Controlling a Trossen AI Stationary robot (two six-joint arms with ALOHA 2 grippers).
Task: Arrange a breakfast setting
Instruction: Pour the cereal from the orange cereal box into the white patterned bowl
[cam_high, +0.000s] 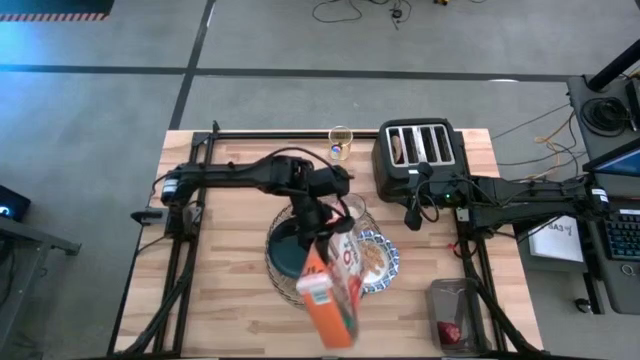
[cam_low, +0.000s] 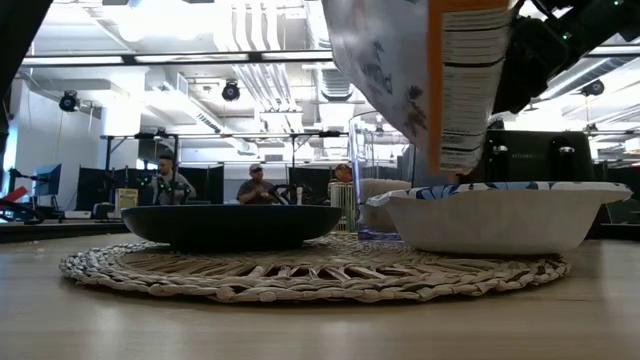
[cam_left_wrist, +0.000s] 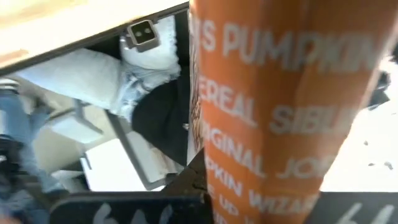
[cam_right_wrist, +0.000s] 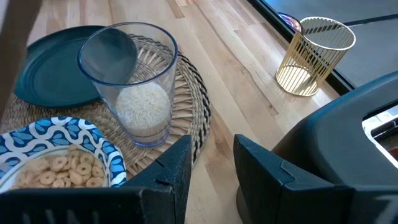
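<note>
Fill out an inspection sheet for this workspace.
Surface: wooden table.
Job's things: woven placemat carrying teal plate, patterned bowl with cereal rings, clear glass.
Clutter: black toaster, wire cup, clear container.
Grippers: left gripper shut on orange cereal bag, tilted over the bowl; right gripper open, empty, beside the toaster.
Cables: loose cables on the floor.
Surroundings: seated people behind.
</note>
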